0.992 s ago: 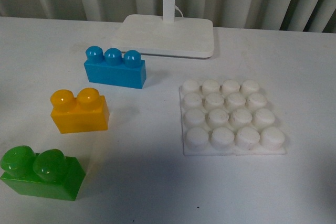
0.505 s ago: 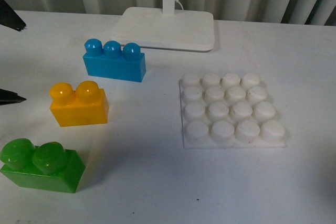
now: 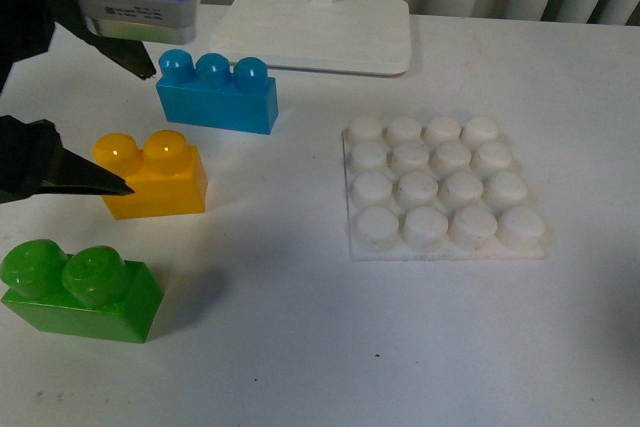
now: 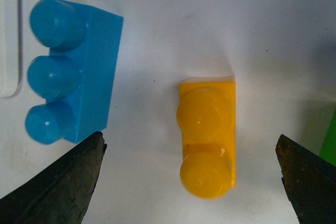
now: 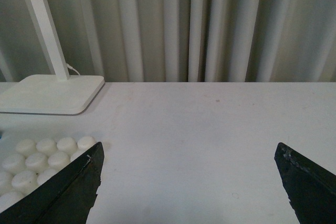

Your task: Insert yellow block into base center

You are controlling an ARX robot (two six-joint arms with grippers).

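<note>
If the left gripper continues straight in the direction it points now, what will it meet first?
Most likely the yellow block: the left wrist view shows it lying between the open jaws of the left gripper. How far the gripper is above it is unclear.

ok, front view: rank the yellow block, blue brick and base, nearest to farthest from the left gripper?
1. yellow block, on the left, right under the open left gripper.
2. blue brick, just behind the yellow one, beside one finger.
3. base, well off to the right.
</note>
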